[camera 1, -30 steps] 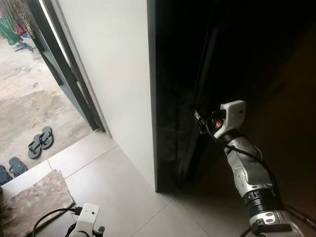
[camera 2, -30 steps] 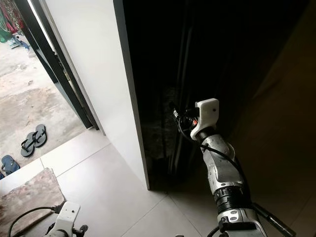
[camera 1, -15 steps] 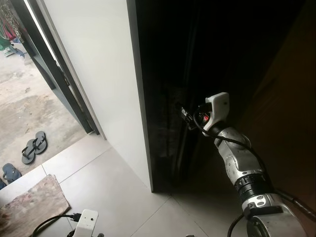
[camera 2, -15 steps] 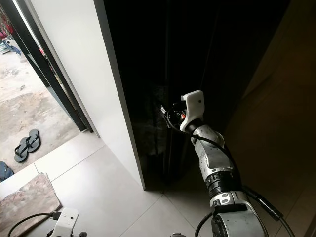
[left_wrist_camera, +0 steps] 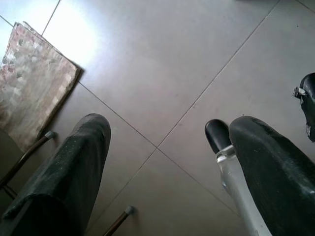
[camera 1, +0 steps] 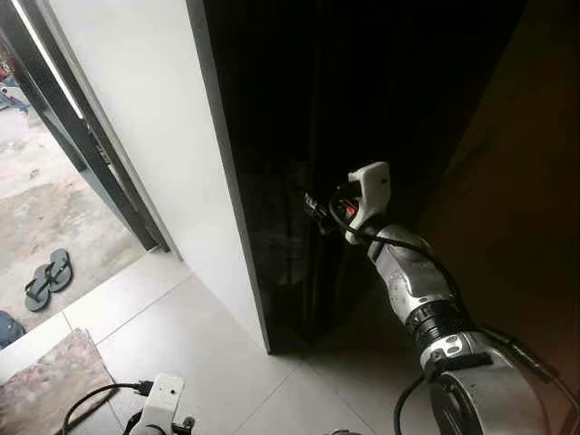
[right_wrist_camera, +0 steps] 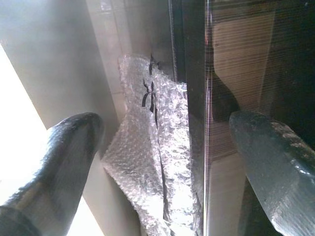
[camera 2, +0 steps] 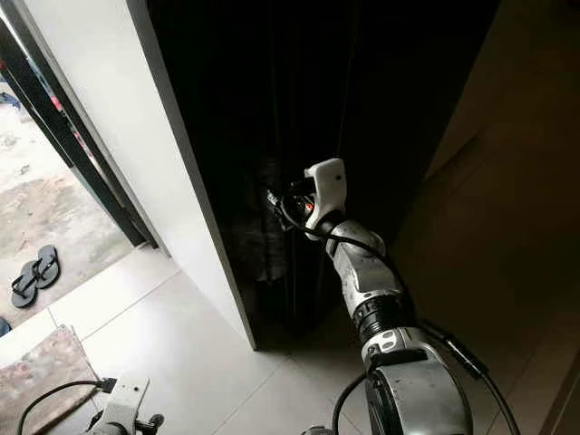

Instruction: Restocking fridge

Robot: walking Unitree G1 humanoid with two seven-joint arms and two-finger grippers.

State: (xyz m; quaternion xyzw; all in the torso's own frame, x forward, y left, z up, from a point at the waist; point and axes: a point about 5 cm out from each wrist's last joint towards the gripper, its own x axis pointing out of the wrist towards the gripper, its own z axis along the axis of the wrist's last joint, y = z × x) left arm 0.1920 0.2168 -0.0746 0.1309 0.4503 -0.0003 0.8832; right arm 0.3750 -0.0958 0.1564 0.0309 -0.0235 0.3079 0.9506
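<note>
The fridge (camera 1: 299,136) stood as a tall black slab at about twelve o'clock from the robot, its glossy dark side set right against a white wall (camera 1: 145,136) that ran off toward ten o'clock. The right gripper (right_wrist_camera: 162,162) was raised to the fridge's dark front edge, the silver right arm (camera 1: 412,290) reaching up from five o'clock with its white wrist housing (camera 1: 370,186) uppermost. In the right wrist view its two black fingers (right_wrist_camera: 54,162) were spread well apart, with nothing between them but the fridge's edge ahead: a thin bright vertical seam (right_wrist_camera: 204,98) in the glossy black surface, and beside it a crumpled sheet of bubble wrap (right_wrist_camera: 152,162) lying against the fridge's side next to the pale wall. Whether either finger touched the fridge could not be told.

The left gripper (left_wrist_camera: 162,162) hung at seven o'clock, its white wrist housing (camera 1: 161,399) well above the grey floor tiles (camera 1: 181,335). In the left wrist view its fingers (left_wrist_camera: 69,167) were also spread, empty, pointed down at the tiles, with a patterned doormat (left_wrist_camera: 34,78) off to one side. A black cable (camera 1: 95,399) curled from that wrist.

The doormat (camera 1: 45,381) lay at eight o'clock on the floor. Beyond it, at nine to ten o'clock, a dark door frame (camera 1: 82,136) opened onto a bare concrete yard (camera 1: 45,217), where a pair of dark flip-flops (camera 1: 47,279) rested side by side
</note>
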